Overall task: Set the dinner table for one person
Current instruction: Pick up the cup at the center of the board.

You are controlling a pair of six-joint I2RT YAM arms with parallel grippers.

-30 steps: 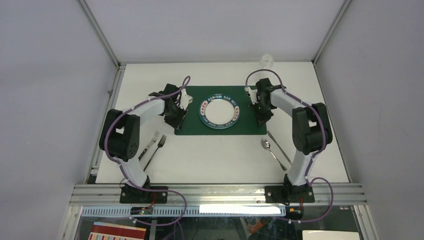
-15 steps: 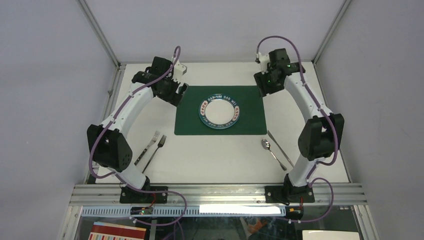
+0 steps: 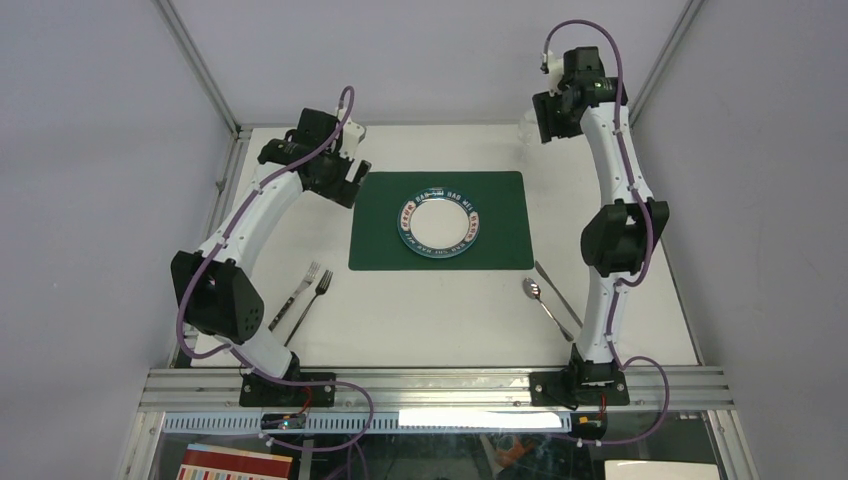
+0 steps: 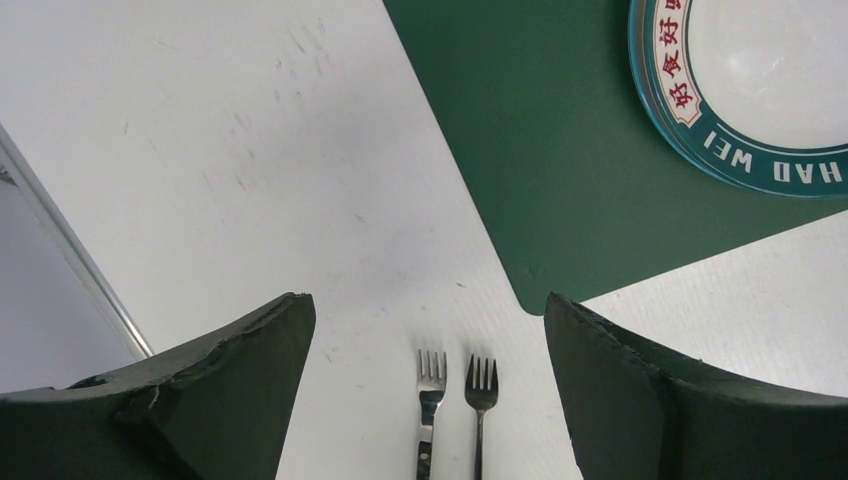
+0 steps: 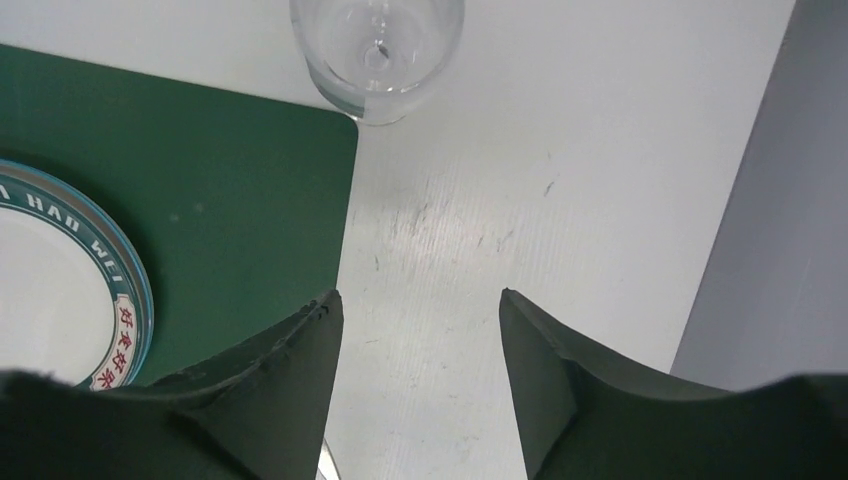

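Note:
The white dinner table (image 3: 440,320) carries a dark green placemat (image 3: 500,245) with a teal-rimmed plate (image 3: 438,222) on it. Two forks (image 3: 306,290) lie left of the mat, a spoon (image 3: 542,300) and a knife (image 3: 560,292) to its right. A clear glass (image 5: 377,45) stands just beyond the mat's far right corner. My left gripper (image 4: 425,305) hangs open and empty above the table off the mat's far left corner, with the forks (image 4: 455,385) below it. High over the far right corner, my right gripper (image 5: 420,295) is open and empty, the glass ahead of its fingertips.
Silver aluminium framing (image 3: 440,385) borders the table, with grey walls close on the left, right and back. In the top view the right arm (image 3: 600,130) covers part of the glass. The left arm (image 3: 260,210) arches over the table's left side.
Both arms have lifted off the placemat's side edges and swung out toward the far corners. Both grippers went from nearly shut to open.

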